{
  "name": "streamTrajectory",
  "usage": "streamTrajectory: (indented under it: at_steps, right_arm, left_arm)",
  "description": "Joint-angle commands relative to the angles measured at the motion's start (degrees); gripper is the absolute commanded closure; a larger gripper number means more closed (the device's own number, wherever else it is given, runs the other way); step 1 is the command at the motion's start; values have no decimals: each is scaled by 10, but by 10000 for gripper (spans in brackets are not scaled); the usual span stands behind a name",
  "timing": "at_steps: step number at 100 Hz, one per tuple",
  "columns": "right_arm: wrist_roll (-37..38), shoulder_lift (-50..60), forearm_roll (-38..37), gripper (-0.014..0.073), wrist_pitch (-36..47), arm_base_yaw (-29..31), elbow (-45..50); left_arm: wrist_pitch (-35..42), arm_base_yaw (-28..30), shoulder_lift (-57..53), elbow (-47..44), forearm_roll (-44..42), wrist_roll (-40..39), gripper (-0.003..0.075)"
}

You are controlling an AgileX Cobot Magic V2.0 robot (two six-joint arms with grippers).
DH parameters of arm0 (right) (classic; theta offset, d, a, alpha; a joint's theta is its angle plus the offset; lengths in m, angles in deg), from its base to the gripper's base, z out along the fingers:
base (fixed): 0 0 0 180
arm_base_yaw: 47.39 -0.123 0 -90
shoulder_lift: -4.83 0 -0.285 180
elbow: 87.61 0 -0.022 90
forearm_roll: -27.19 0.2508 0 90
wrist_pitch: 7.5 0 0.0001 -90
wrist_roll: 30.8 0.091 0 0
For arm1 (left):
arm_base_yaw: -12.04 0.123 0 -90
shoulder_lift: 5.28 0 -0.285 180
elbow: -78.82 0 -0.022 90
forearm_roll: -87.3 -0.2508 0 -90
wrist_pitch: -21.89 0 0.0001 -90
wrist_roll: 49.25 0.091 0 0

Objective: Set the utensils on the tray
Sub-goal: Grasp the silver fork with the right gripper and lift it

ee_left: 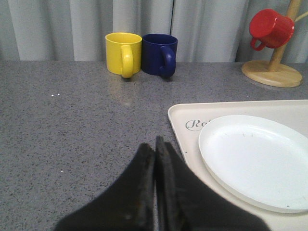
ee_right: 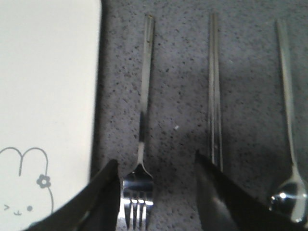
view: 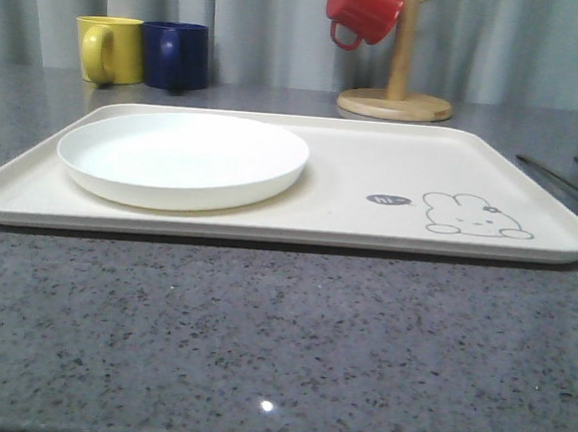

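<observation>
The cream tray (view: pixel 353 171) lies across the table with the white plate (view: pixel 182 158) on its left half and a rabbit drawing at the right. To the right of the tray, on the grey table, lie the fork (ee_right: pixel 143 115), the chopsticks (ee_right: pixel 214 96) and the spoon (ee_right: pixel 290 144), side by side. My right gripper (ee_right: pixel 156 166) is open above them, its fingers astride the fork's head, with the chopsticks just past the other finger. My left gripper (ee_left: pixel 155 144) is shut and empty, well above the table beside the tray's left edge (ee_left: pixel 179 126) and plate (ee_left: pixel 255 159).
A yellow mug (view: pixel 110 49) and a navy mug (view: pixel 176 55) stand at the back left. A wooden mug stand (view: pixel 397 94) with a red mug (view: pixel 362 12) hanging on it is behind the tray. Thin utensil ends (view: pixel 562 182) show at the right edge.
</observation>
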Motion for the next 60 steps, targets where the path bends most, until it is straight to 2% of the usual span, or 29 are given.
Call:
streamTrajectory:
  at_steps: [1,60]
  right_arm:
    - [-10,-15,2,222,27,-8,-36]
    - [-10,-138,1,237,30,-13,-62]
  left_arm:
    - [41,-1,2,17,3,2,739]
    - [41,-1,2,17,3,2,739]
